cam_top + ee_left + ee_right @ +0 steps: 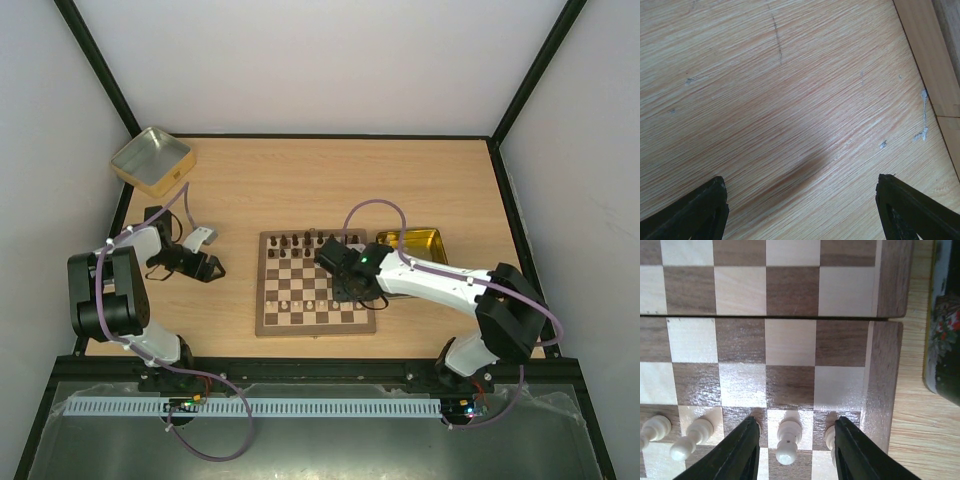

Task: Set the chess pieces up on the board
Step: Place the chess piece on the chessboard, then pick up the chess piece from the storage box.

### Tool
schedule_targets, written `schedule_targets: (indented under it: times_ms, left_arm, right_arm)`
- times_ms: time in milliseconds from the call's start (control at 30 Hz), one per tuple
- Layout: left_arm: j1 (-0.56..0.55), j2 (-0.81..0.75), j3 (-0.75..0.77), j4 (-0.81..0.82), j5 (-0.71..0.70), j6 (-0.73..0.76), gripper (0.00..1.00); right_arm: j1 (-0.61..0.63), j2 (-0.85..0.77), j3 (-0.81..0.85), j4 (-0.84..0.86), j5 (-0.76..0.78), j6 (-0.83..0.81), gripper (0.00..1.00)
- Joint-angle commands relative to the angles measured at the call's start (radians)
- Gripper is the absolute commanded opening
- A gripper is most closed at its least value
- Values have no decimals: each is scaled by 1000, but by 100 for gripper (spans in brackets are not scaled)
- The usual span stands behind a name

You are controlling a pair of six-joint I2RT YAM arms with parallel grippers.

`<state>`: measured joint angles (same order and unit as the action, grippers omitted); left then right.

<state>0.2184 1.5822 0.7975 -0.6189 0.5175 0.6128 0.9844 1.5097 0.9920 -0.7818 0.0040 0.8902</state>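
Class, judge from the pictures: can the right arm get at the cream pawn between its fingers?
Probably yes. The right gripper is open, straddling the cream pawn with nothing in between. One caution: a neighbouring pawn stands close by one finger and might get nudged.

1. A robotics lab test cell: plain white walls (300,60) and black frame posts (100,70) box in a single wooden table (300,190).
2. Two robot arms, the left arm (105,290) and the right arm (440,283), are bolted at its near edge.
3. Purple cables (372,203) loop off the arms, and a slotted cable duct (250,408) runs along the front.
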Motion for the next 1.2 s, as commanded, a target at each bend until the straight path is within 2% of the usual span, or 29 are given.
schedule_targets:
  times_ms: [0,100,400,633,867,1167]
  left_arm:
    - [1,27,-53,-41,-115,-12,82]
    - [1,23,-55,-40,-114,-12,82]
    - [1,18,-58,-38,-119,-13,81]
    - [1,27,-55,-37,-119,-14,82]
    - [1,36,-54,-40,-116,-13,82]
    - [1,45,-52,-43,-113,-9,82]
  right_arm:
    - [1,-33,47,-51,89,31,40]
    - [-28,-50,56,-68,129,33,40]
    - [-401,-188,-93,0,113,-63,39]
    - [-590,-147,-139,108,30,-136,39]
    - [-676,-71,-105,175,-3,-160,38]
    - [-685,10,-42,203,-23,-162,37]
